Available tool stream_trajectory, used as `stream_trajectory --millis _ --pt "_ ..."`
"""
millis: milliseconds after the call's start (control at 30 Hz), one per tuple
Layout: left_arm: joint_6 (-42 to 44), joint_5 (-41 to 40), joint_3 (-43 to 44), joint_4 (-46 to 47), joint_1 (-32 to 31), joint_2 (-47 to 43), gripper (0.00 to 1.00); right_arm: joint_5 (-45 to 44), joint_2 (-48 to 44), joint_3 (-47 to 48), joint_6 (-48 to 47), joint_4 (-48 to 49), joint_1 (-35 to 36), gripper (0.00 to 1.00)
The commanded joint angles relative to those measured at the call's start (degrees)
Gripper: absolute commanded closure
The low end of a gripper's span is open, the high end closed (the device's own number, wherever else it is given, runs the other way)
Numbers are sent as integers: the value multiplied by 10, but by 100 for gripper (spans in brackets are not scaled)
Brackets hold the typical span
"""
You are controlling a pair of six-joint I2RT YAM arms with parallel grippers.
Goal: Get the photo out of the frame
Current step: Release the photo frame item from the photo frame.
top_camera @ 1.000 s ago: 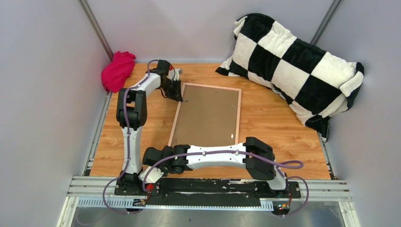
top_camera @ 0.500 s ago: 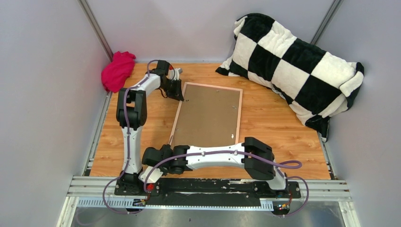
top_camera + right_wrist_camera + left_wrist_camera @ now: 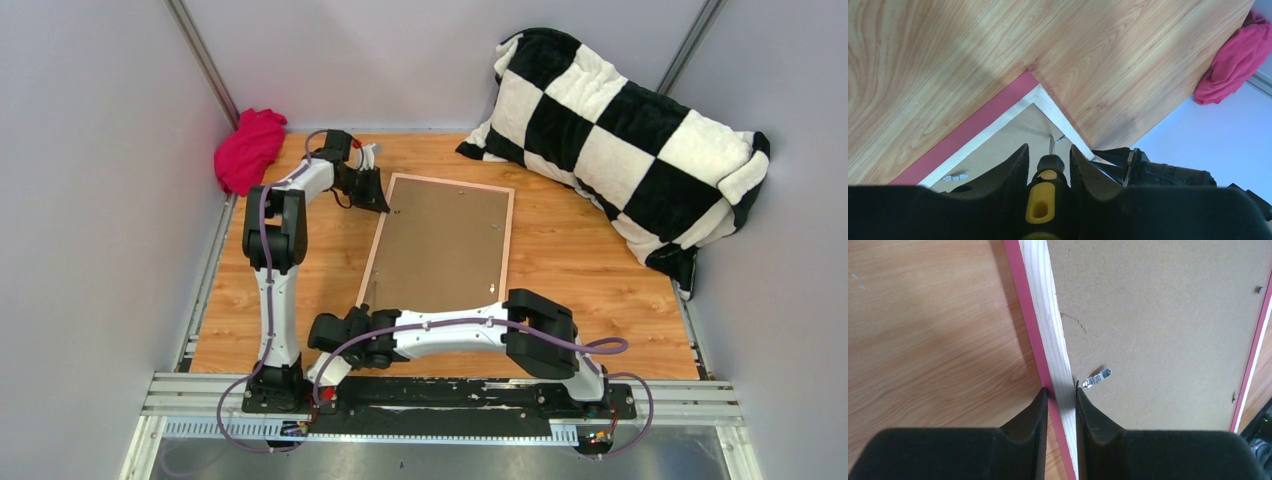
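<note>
Lying face down on the table, the frame has its backing board on, photo hidden, so nothing is out yet; the left claw, reaching far, pinches the frame's left rail, while the right claw, arm folded low, grips a screwdriver aimed at a corner tab.

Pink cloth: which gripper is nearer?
Left. Left gripper clamps the frame at its far corner, near the cloth; right gripper, holding a screwdriver, is at the near corner.
</note>
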State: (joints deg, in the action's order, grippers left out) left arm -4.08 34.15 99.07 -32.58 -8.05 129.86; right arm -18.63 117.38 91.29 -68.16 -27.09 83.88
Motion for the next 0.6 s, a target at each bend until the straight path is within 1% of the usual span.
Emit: stream_trajectory --millis 0,167,367,567 --pt "9 -18 -23 11 1 41 100 -6 6 -9 -3 17 -8 100" --pt "7 -18 -20 9 1 43 100 -6 24 10 -9 23 -10 100" --pt "5 -17 -19 9 1 46 100 -6 29 5 -21 38 -15 100" --pt "3 -16 -18 9 1 48 100 5 30 17 -12 45 -20 100"
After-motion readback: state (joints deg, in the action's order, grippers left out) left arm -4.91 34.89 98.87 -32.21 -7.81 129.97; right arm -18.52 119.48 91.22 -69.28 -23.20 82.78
